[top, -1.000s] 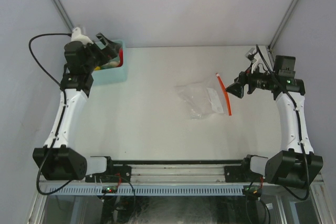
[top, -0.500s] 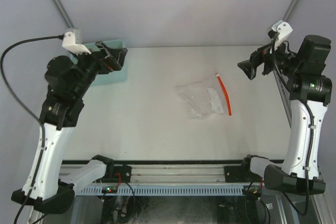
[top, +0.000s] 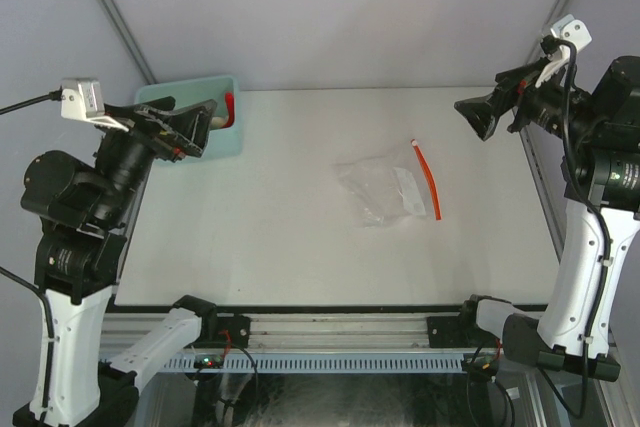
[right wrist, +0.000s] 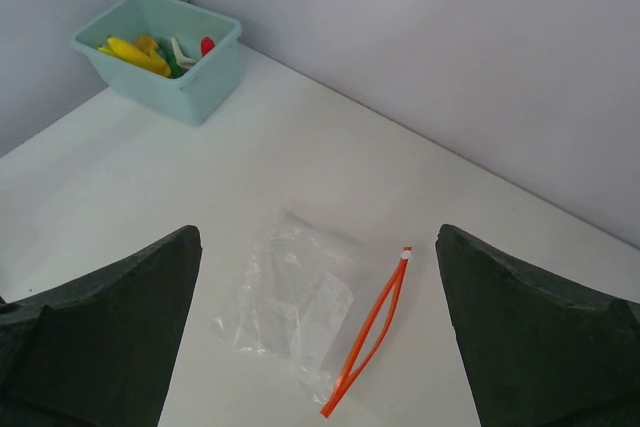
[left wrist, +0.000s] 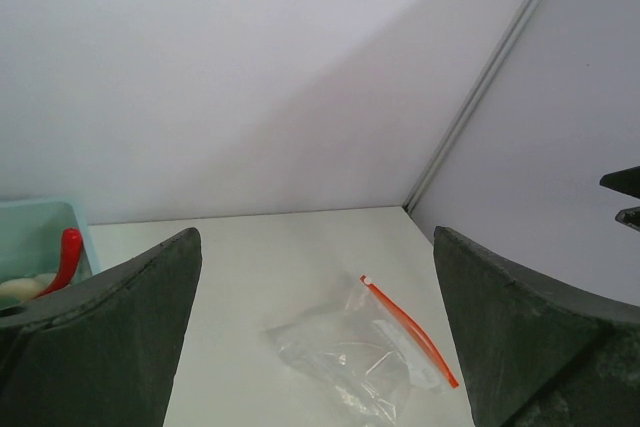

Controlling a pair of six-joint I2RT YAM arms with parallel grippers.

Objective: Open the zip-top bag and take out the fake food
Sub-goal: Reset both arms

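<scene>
Top view: the zip-top bag (top: 385,192) lies flat on the table (top: 270,217), a little right of the middle. Its red-orange zip strip (top: 428,179) is on the edge that faces the right arm. The strip runs from far to near, and its near end leans slightly to the right. The right gripper (top: 472,117) hangs high, beyond the strip and to its right, with the jaws apart and nothing in them. The left gripper (top: 200,127) is raised just beside the teal bin (top: 200,85) in the far left corner. Its jaws are also apart and empty, and it is well apart from the bag. The right arm is clearly the nearer one.

Left wrist view: the two fingers (left wrist: 110,337) stand wide apart. The bag is ahead and to the right, with the strip on its far side from this arm. At the left edge the bin holds a red piece (left wrist: 68,255) and a whitish piece (left wrist: 22,289).

Right wrist view: between the spread fingers (right wrist: 100,337) the bag lies ahead and below, the strip along its right edge. It looks empty, though with clear plastic I cannot be fully sure. The fake food is in the bin: a yellow banana (right wrist: 135,52) and a green piece (right wrist: 172,67).

In my judgement the food is already out. Any further grasp on the bag belongs to the right arm, coming down across the strip.
</scene>
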